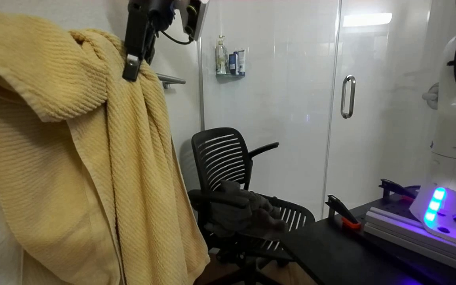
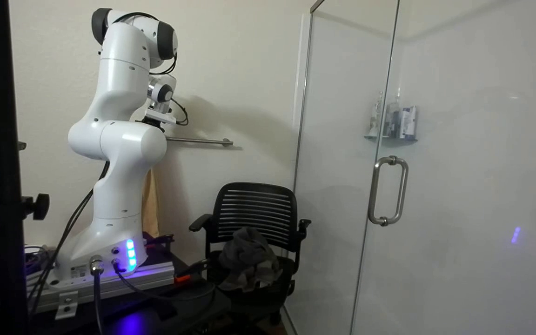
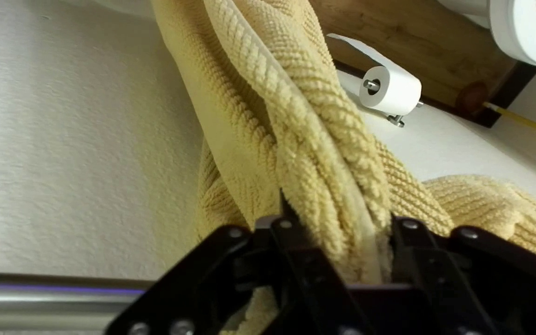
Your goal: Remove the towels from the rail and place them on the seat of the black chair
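A yellow towel (image 1: pixel 145 166) hangs over the metal rail (image 1: pixel 172 79) on the wall. The rail also shows in an exterior view (image 2: pixel 198 141) and at the lower left of the wrist view (image 3: pixel 49 304). My gripper (image 1: pixel 132 70) is at the top of the towel, near the rail. In the wrist view the fingers (image 3: pixel 340 216) are closing on a bunched fold of the towel (image 3: pixel 296 111), which fills the gap between them. A grey towel (image 2: pixel 249 260) lies crumpled on the seat of the black chair (image 2: pixel 256 187), also seen in an exterior view (image 1: pixel 222 136).
The chair's armrests (image 1: pixel 263 149) rise beside its seat. A black table (image 1: pixel 331 249) with clamps carries the arm's base (image 2: pixel 105 251). A glass shower door with a handle (image 2: pixel 375 195) stands beside the chair. A toilet paper roll (image 3: pixel 396 93) is below the towel.
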Action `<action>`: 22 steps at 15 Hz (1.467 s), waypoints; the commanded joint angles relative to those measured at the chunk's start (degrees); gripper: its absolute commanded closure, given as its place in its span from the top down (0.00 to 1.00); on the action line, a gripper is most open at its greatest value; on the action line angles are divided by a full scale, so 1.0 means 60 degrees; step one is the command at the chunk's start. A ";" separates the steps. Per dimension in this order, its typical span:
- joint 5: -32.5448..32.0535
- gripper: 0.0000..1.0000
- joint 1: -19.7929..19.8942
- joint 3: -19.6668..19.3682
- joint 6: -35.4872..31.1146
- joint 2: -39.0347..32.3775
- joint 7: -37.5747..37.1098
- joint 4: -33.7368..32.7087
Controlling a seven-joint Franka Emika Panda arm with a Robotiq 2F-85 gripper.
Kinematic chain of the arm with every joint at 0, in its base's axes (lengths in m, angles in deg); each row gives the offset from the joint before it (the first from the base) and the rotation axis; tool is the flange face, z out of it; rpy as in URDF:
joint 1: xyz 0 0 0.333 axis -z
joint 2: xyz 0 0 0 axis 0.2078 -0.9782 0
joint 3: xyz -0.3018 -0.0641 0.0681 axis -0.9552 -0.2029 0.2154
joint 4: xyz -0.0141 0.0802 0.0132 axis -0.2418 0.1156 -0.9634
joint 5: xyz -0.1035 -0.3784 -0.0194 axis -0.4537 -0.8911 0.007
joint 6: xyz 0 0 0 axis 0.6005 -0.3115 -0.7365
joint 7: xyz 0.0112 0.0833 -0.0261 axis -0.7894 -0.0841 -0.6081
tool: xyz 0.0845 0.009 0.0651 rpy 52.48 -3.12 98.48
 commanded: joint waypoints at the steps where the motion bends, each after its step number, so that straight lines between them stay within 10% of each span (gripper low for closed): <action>1: 0.0062 0.06 0.0124 0.0109 -0.0186 0.0637 -0.0372 0.0415; 11: -0.2087 0.06 0.0472 -0.0526 0.0956 0.3114 -0.4117 -0.0596; 22: -0.4990 0.06 0.2337 -0.0728 0.2924 0.4567 -0.7722 -0.3595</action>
